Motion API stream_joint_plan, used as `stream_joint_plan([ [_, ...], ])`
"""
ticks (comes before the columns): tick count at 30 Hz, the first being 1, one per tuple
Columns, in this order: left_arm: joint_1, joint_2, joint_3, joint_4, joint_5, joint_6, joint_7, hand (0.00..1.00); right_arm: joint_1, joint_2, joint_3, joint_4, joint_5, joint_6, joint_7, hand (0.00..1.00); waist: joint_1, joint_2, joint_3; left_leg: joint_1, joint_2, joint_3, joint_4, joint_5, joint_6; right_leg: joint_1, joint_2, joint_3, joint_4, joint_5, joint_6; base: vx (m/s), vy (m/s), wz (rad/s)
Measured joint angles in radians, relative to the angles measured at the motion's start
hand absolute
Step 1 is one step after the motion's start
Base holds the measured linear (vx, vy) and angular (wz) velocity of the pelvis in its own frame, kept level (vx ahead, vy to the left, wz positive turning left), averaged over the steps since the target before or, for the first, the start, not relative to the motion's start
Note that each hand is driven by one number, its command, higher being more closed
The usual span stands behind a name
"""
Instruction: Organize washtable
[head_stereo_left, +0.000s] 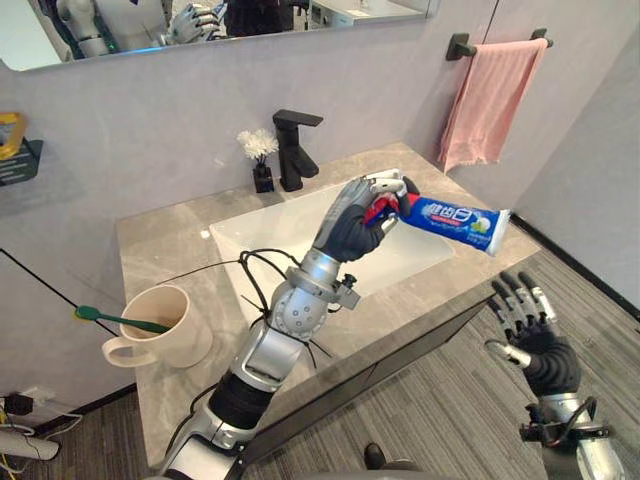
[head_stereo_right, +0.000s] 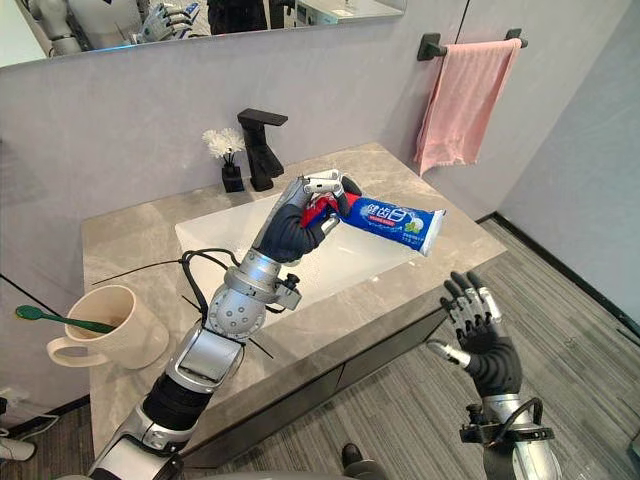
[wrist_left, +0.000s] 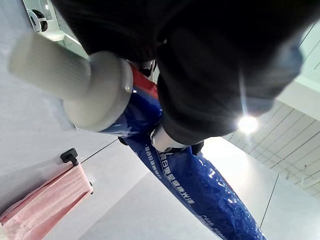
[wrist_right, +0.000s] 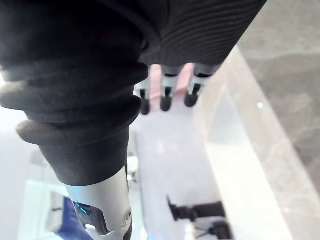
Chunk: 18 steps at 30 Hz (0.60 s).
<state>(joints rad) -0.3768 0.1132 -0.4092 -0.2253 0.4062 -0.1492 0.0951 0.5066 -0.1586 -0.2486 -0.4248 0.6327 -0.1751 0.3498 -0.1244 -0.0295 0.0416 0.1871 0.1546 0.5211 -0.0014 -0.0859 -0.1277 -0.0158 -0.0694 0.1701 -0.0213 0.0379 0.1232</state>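
Note:
A blue toothpaste tube (head_stereo_left: 460, 219) with a white cap is held in the air above the white sink (head_stereo_left: 250, 235), its tail pointing toward the counter's right end. My left hand (head_stereo_left: 362, 215) is shut on the tube's cap end; the left wrist view shows the tube (wrist_left: 185, 175) close up with its cap (wrist_left: 75, 82). A beige mug (head_stereo_left: 165, 325) with a green toothbrush (head_stereo_left: 118, 319) in it stands at the counter's front left. My right hand (head_stereo_left: 530, 330) hangs open, fingers spread, in front of the counter and below its edge.
A black faucet (head_stereo_left: 293, 148) and a small black vase with white flowers (head_stereo_left: 261, 160) stand behind the sink. A pink towel (head_stereo_left: 490, 100) hangs on a bar on the back wall, right of the mirror. A mirror spans the wall above. The grey stone counter (head_stereo_left: 160, 250) has bare room left of the sink.

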Motion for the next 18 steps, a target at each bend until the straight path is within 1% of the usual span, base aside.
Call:
stream_joint_plan([
  [3,0.001,-0.006,0.000,0.000,-0.002,0.000,0.000,1.00,-0.021,0.015,-0.034,-0.033,0.031,-0.017,-0.032,0.00,0.002,0.004,0.000,0.000,0.000,-0.018,0.002,0.000,0.000,0.012,-0.004,-0.016,-0.001,0.000,0.000,-0.03,-0.021,0.15],
  [5,0.001,-0.015,0.000,0.000,-0.010,0.000,0.007,1.00,-0.052,0.026,-0.036,-0.038,0.032,-0.043,-0.075,0.00,0.004,0.005,-0.001,-0.003,-0.001,-0.030,0.002,0.001,0.001,0.014,-0.007,-0.025,-0.001,-0.001,0.001,-0.04,-0.023,0.13],
  [6,0.001,-0.015,0.000,0.002,-0.014,0.000,0.013,1.00,-0.062,0.027,-0.032,-0.038,0.026,-0.048,-0.090,0.00,0.004,0.007,-0.002,-0.004,-0.001,-0.033,0.002,0.001,0.001,0.014,-0.007,-0.027,-0.001,-0.001,0.001,-0.04,-0.031,0.08],
  [8,0.001,-0.025,0.000,0.016,-0.024,0.000,0.022,1.00,-0.097,0.033,-0.018,-0.038,0.023,-0.062,-0.129,0.00,0.006,0.021,-0.012,-0.007,-0.001,-0.042,0.003,0.001,0.001,0.014,-0.008,-0.034,-0.001,-0.001,0.001,-0.02,-0.030,0.09],
  [9,0.001,-0.029,0.000,0.021,-0.025,0.000,0.025,1.00,-0.105,0.033,-0.010,-0.038,0.023,-0.064,-0.134,0.00,0.007,0.026,-0.015,-0.009,-0.001,-0.044,0.003,0.001,0.001,0.014,-0.008,-0.035,-0.001,-0.001,0.001,-0.01,-0.027,0.10],
  [10,0.001,-0.036,-0.002,0.032,-0.030,0.000,0.038,1.00,-0.119,0.033,0.014,-0.038,0.023,-0.070,-0.141,0.00,0.007,0.033,-0.019,-0.014,-0.001,-0.051,0.006,0.001,0.001,0.015,-0.009,-0.041,-0.001,-0.001,0.001,0.00,-0.022,0.11],
  [12,0.001,-0.046,-0.003,0.041,-0.039,0.000,0.040,1.00,-0.132,0.033,0.062,-0.039,0.022,-0.079,-0.154,0.00,0.009,0.038,-0.022,-0.022,0.000,-0.064,0.009,0.003,0.003,0.016,-0.012,-0.059,-0.002,-0.001,0.001,-0.01,-0.030,0.21],
  [15,0.001,-0.061,-0.025,0.041,-0.042,-0.001,0.044,1.00,-0.144,0.036,0.113,-0.039,0.014,-0.081,-0.159,0.00,0.027,0.039,-0.023,-0.026,0.001,-0.092,0.013,0.004,0.005,0.032,-0.016,-0.088,-0.005,-0.001,0.001,-0.02,-0.022,0.29],
  [18,0.001,-0.062,-0.048,0.047,-0.042,-0.002,0.057,1.00,-0.201,0.047,0.178,-0.038,0.017,-0.087,-0.171,0.00,0.035,0.038,-0.023,-0.038,-0.005,-0.123,0.015,0.008,0.011,0.040,-0.027,-0.118,-0.005,-0.003,0.004,-0.03,-0.010,0.30],
])
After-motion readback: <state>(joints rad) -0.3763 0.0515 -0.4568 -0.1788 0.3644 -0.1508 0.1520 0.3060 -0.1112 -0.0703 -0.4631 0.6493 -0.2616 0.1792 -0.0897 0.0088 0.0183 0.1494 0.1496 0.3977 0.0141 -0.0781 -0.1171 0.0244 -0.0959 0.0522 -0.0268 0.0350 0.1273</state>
